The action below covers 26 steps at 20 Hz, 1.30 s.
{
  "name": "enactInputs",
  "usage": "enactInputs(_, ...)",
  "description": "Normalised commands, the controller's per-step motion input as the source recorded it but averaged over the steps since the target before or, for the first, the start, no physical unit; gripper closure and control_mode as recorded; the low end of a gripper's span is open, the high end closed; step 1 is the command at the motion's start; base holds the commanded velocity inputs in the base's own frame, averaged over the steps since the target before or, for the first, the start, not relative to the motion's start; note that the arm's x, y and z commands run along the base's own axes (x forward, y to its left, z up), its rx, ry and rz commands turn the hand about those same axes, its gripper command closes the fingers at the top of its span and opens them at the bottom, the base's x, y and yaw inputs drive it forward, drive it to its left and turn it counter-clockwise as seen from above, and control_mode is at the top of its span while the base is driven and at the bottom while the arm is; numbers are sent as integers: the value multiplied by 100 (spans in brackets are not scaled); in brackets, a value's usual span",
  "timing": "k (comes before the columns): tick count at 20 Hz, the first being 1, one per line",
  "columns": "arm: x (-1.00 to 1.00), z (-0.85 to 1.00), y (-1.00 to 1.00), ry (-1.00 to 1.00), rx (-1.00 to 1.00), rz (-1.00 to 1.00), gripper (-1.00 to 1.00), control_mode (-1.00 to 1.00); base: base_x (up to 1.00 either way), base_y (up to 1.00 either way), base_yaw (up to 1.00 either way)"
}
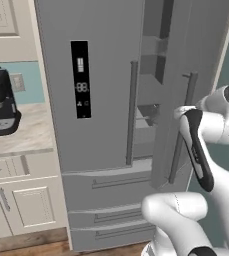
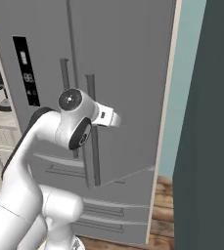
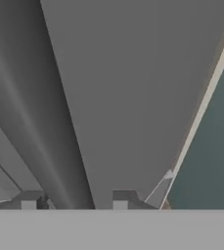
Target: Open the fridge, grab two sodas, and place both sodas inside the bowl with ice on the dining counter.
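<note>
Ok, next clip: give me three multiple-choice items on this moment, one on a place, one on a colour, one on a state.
1. Where is the black display panel?
A. On the fridge door nearer the wall counter
B. On a lower drawer
C. On the wall beside the fridge

2. What colour is the coffee machine on the wall counter?
A. White
B. Red
C. Black

3. How does the fridge door without the display stand?
A. Flush shut
B. Swung partly open
C. Taken off

Answers:
1 A: the display panel sits on the fridge door next to the wall counter.
2 C: the coffee machine is black against the pale counter.
3 B: the other door stands angled out, and shelves show in the gap.
</note>
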Motion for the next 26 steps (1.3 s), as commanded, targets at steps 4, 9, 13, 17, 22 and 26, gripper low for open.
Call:
enactInputs(4, -47, 27, -95, 11, -2, -6, -100, -100, 0, 0, 0)
enactInputs(9, -82, 28, -56, 5, -4, -10, -100, -100, 0, 0, 0)
enactInputs(13, -100, 44, -22, 0, 0, -10, -100, -100, 0, 0, 0)
enactInputs(17, -100, 45, -2, 0, 0, -7, -100, -100, 0, 0, 0)
enactInputs(22, -87, 29, 62, 0, -4, -4, -100, -100, 0, 0, 0)
enactInputs(26, -23, 11, 100, 3, -16, -4, -100, -100, 0, 0, 0)
